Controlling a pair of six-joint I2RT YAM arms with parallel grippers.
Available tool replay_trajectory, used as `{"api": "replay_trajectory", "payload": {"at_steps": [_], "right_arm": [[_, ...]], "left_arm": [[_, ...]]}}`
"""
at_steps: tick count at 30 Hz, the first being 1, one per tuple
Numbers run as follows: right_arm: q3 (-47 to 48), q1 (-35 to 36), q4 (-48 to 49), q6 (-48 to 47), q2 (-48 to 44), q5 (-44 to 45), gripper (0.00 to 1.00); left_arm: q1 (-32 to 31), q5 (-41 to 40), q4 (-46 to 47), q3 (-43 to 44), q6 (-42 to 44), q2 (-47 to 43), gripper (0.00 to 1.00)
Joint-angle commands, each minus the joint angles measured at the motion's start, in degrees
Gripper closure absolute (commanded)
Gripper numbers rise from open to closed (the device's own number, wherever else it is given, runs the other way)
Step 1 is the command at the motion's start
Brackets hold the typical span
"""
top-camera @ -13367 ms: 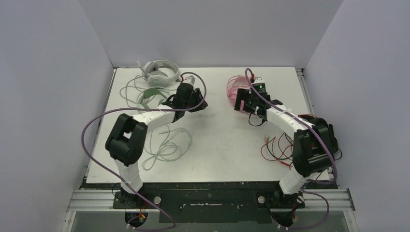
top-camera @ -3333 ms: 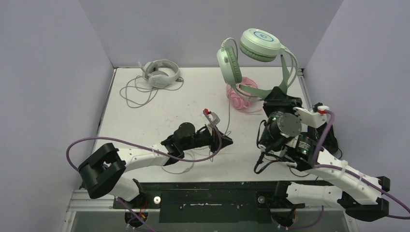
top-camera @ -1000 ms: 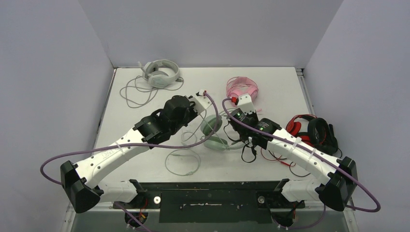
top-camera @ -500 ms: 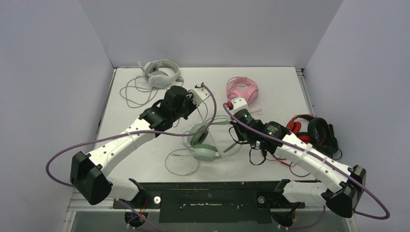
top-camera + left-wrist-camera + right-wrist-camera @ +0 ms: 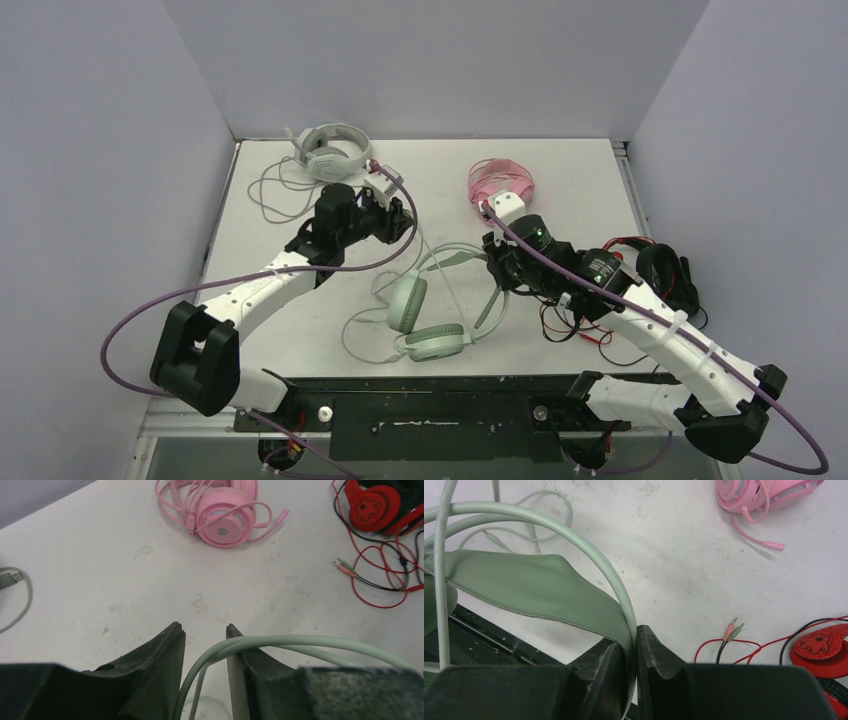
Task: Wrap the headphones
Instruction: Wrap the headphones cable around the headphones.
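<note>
The mint green headphones (image 5: 410, 305) hang near the table's front edge, cups low. My right gripper (image 5: 497, 278) (image 5: 633, 635) is shut on their headband (image 5: 524, 585). Their thin green cable (image 5: 300, 642) runs up to my left gripper (image 5: 402, 224) (image 5: 204, 630), which stands open. The cable passes loosely between the jaws and rests over the right finger (image 5: 250, 670). The pink headphones (image 5: 500, 182) (image 5: 225, 517) lie at the back centre with their cable coiled round them. The pale grey-white headphones (image 5: 333, 152) lie at the back left, their cable (image 5: 275, 195) loose.
A red and black headset (image 5: 650, 270) (image 5: 380, 502) with tangled red wires (image 5: 570, 320) lies on the right, under my right arm. More green cable (image 5: 375, 335) loops on the table by the front edge. Walls close in on three sides.
My left gripper has risen, with the green cable loose between its jaws. My right gripper has carried the green headphones toward the front edge.
</note>
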Motion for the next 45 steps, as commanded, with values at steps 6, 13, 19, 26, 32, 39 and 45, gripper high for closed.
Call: {"api": "replay_trajectory", "payload": {"at_steps": [6,13,19,26,32,39,45], "right_arm": [[12.0,-0.1,0.0,5.7,0.1,-3.0,1.00],[20.7,-2.7,-2.2,8.5,2.6,1.2,1.00],[25.5,-8.0,-2.9,9.5,5.3,1.5,1.00],[31.5,-10.6,-3.5,11.9,10.0,4.4,1.00],[33.8,-11.4,-3.5,12.4,12.0,5.9,1.00],[33.5,-12.0,-3.1,12.5,12.1,5.5,1.00],[33.0,-12.8,-2.9,12.2,11.6,5.1,1.00]], "left_arm": [[1.1,11.1,26.1,-8.8,-16.3,4.6,0.66],[1.6,10.0,31.0,-12.0,-20.9,7.6,0.62],[2.3,9.9,40.0,-18.1,-25.5,6.8,0.61],[2.3,7.1,52.2,-29.0,-29.3,2.3,0.50],[3.2,-4.9,49.4,-35.0,-30.1,-6.4,0.31],[6.1,-24.3,30.5,-37.8,-32.1,-23.1,0.28],[7.8,-28.2,23.1,-37.3,-31.9,-31.6,0.23]]}}
